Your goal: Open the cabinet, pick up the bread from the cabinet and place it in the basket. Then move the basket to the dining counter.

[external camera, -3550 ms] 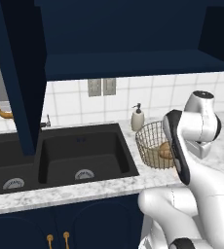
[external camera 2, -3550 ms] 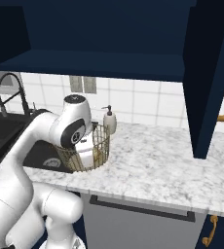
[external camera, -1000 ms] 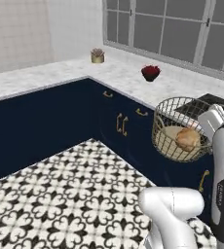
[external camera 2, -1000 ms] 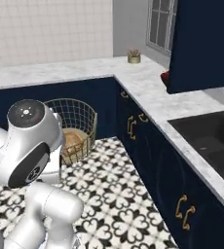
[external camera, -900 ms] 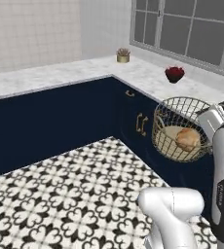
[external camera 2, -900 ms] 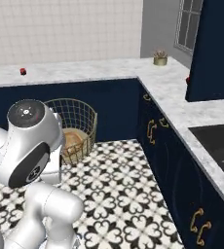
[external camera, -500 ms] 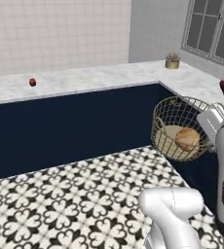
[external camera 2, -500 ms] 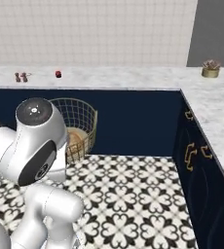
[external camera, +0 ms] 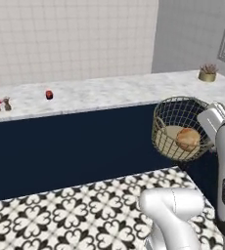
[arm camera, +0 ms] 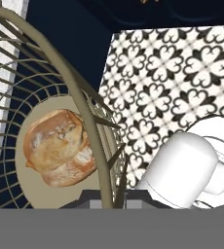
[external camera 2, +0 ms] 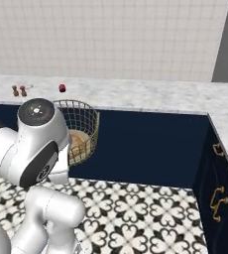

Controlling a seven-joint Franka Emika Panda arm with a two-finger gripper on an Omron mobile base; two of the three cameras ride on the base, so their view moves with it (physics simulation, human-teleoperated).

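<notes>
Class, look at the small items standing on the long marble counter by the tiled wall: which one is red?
The small red object standing alone on the dining counter. The pair of little brownish items further left are dull brown and stand together; the potted plant is at the far corner.

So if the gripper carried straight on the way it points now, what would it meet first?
Probably the patterned floor. The gripper, shut on the rim of the basket holding the bread, looks down past the basket's side; depth is unclear.
</notes>
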